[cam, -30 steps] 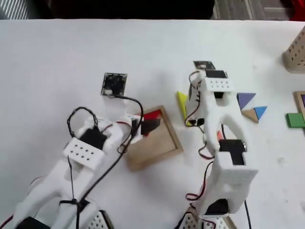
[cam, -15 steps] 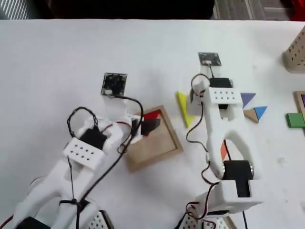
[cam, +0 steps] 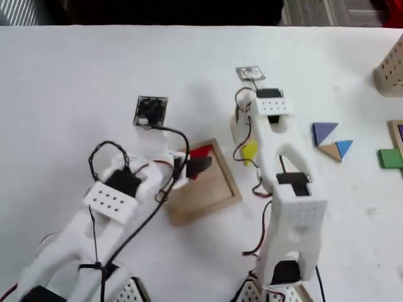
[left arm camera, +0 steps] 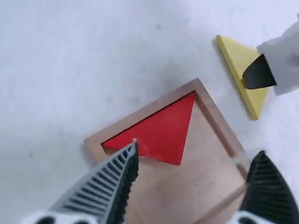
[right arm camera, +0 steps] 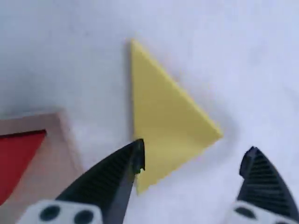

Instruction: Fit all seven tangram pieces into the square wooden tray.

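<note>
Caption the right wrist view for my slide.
Open right gripper over the yellow triangle beside the tray holding a red triangle.

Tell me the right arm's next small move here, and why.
Probably lower the right gripper a little and close it on the yellow triangle. Its jaws stand open astride that piece, which lies flat on the table beside the tray. The red triangle already sits in the tray, so the yellow one looks like the next piece to bring over.
</note>
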